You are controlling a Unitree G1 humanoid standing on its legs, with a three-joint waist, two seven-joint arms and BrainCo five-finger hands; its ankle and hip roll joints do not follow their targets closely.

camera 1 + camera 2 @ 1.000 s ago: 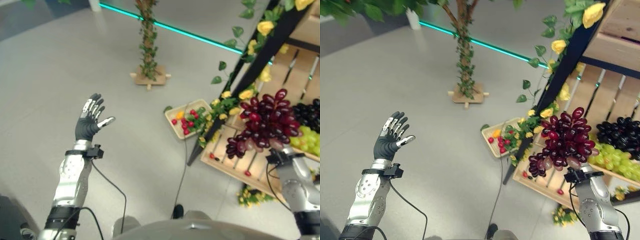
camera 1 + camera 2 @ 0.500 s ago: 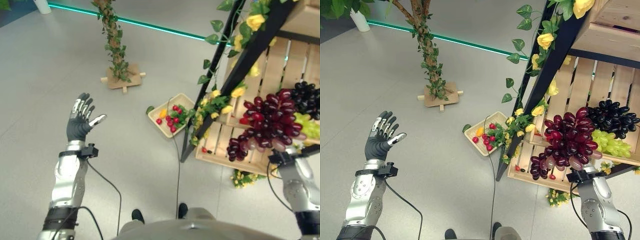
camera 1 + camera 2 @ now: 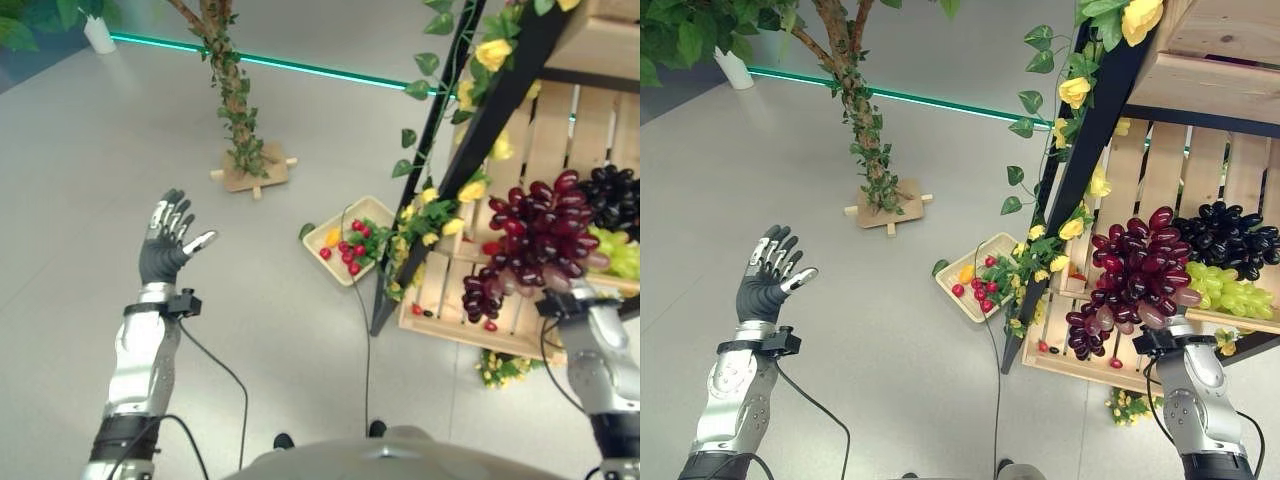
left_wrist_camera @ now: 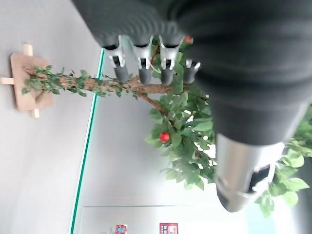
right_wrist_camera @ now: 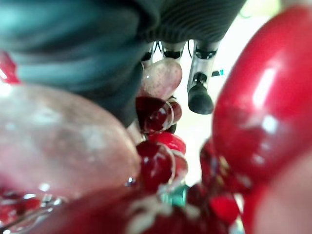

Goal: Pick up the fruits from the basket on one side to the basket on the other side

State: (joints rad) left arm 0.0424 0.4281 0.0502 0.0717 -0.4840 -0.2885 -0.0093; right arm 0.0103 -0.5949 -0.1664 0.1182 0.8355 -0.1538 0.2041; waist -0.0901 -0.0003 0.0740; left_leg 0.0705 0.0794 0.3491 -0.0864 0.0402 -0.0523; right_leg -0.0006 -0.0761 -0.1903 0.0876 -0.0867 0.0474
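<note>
a: where's our fruit just now?

b: the red grape bunch [image 3: 1135,280] is up in our right hand [image 5: 197,73], held above the slatted wooden crate [image 3: 1095,365] on the right. in the right wrist view the grapes crowd close around the fingers [image 5: 200,95]; we judge the fingers closed round the bunch from beneath, though much of them is hidden by fruit.

a: and what lies around it?

b: just right of it, dark grapes [image 3: 1230,235] and green grapes [image 3: 1225,290] lie on the wooden shelf [image 3: 1210,170]. left of the crate, past the black frame post [image 3: 1080,170] with its yellow flowers [image 3: 1075,92], a small tray [image 3: 345,245] of little red fruit sits on the floor. farther left stands a leafy tree [image 3: 235,110] on a wooden base.

a: our left hand?

b: our left hand [image 3: 165,245] is raised over bare floor at left, fingers spread, holding nothing.

a: how do we carry well?

b: we'd keep the bunch upright, move slowly so no grapes shake loose, and clear the post before swinging across.
</note>
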